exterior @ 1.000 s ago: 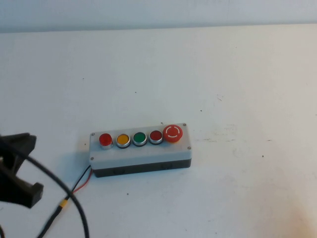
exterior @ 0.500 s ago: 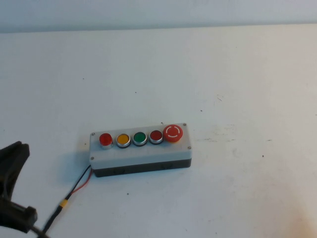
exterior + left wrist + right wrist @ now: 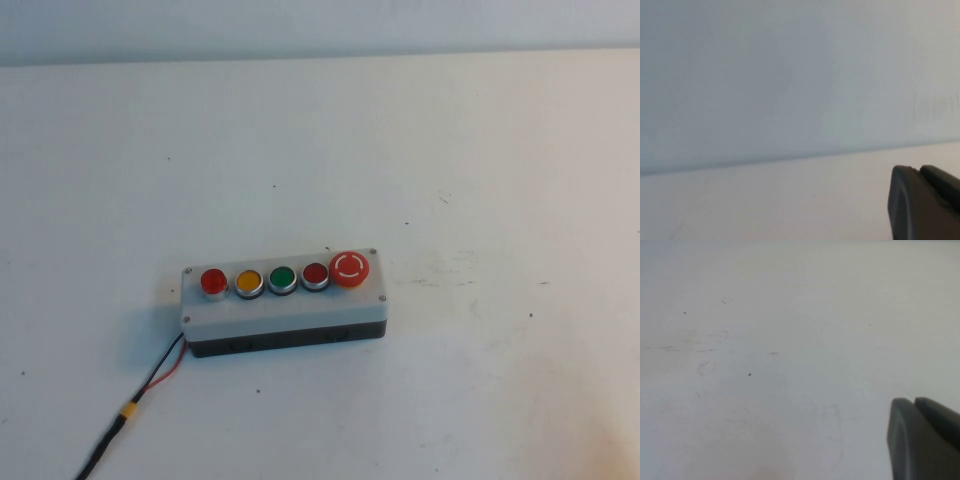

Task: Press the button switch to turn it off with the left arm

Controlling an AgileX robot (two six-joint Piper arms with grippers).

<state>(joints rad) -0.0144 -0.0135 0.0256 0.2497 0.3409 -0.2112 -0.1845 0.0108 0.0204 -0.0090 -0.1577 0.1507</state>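
The button switch (image 3: 213, 282), a small round red push button with a silver ring, sits at the left end of the row on the grey box (image 3: 290, 312), beside the yellow button (image 3: 249, 281). No arm shows in the high view. My left gripper (image 3: 916, 169) shows only in the left wrist view. Its dark fingers are pressed together over bare white table, facing a pale wall, and the box is out of that view. My right gripper (image 3: 912, 400) is shut over bare table in the right wrist view.
On the box, a green button (image 3: 283, 279), a darker red button (image 3: 315, 275) and a large red mushroom button (image 3: 350, 268) follow the yellow one. Red and black wires (image 3: 165, 368) with a yellow tag (image 3: 128, 409) run from the box's left end toward the near edge.
My left arm and its looping cable have drawn back down and left, out of the high view. The box and its buttons have not moved.
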